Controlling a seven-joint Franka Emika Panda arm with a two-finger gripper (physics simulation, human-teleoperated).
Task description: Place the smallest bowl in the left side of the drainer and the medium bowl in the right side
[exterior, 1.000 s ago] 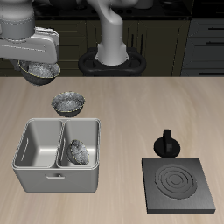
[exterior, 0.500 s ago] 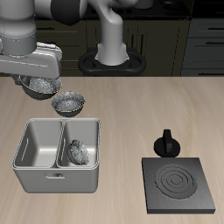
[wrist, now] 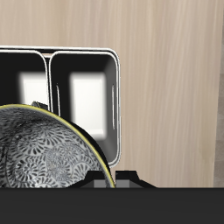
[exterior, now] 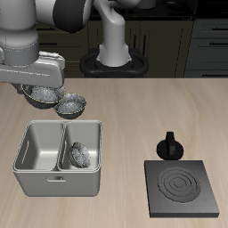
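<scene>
Hanging from the gripper point(exterior: 42, 86) in the exterior view is what I take to be the medium bowl point(exterior: 43, 94). It is clear of the table, so the claw is clenched on its rim, though the fingers themselves are hidden. The bowl hovers just behind the drainer point(exterior: 55, 186), above its back wall on the side of the empty compartment. The smallest bowl point(exterior: 78, 154) lies tilted in the drainer's other compartment. A third bowl point(exterior: 69, 107) sits on the table just behind the drainer, very close to the carried one. The arm reaches across from its base, with the hand pointing straight down and the wrist roughly level.

In the wrist view, the medium bowl point(wrist: 39, 149) fills the space under the hand, with its yellow rim close up. Beyond it the drainer point(wrist: 116, 96) shows its centre wall and the empty compartment, open and unobstructed.

The main risk is the rim grip: a bowl held at one edge can swing or slip loose. A descent started too far back could catch the drainer's back wall or knock the third bowl. Drifting past the centre wall would drop the bowl on the smallest bowl.
</scene>
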